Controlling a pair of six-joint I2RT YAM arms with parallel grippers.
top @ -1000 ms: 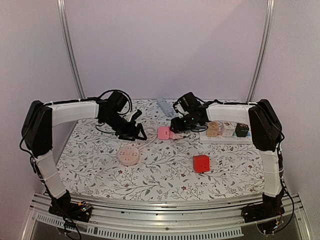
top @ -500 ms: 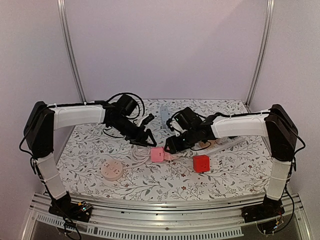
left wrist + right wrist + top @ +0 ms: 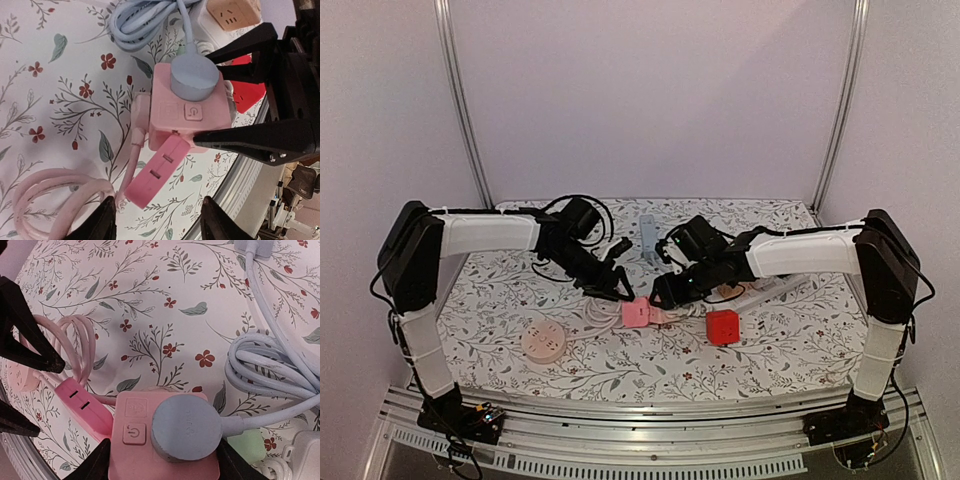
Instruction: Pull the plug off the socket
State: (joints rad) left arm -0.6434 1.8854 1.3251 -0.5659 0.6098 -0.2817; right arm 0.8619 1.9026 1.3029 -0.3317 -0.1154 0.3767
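A pink cube socket [image 3: 636, 313] lies on the floral table near the middle. A round grey-blue plug [image 3: 186, 427] sits in its top face. A flat pink plug [image 3: 157, 172] with two slots sticks out of its side. My right gripper [image 3: 162, 465] is shut on the pink socket [image 3: 131, 452], one finger on each side. My left gripper [image 3: 157, 215] is open, its fingers [image 3: 107, 217] straddling the flat pink plug's outer end without touching it. In the top view my left gripper [image 3: 620, 290] and my right gripper [image 3: 665, 295] face each other across the socket.
A red cube [image 3: 722, 326] sits just right of the socket. Front left lies a round pink socket [image 3: 543, 341] on a coiled pink cable [image 3: 50, 200]. A light-blue cable [image 3: 270, 365] coils behind, with a white power strip [image 3: 770, 285] at right and a grey strip [image 3: 647, 232] at the back.
The pink socket has come forward in my right gripper. My left arm followed it to the flat pink plug and its jaws have narrowed. The round pink socket slid front-left.
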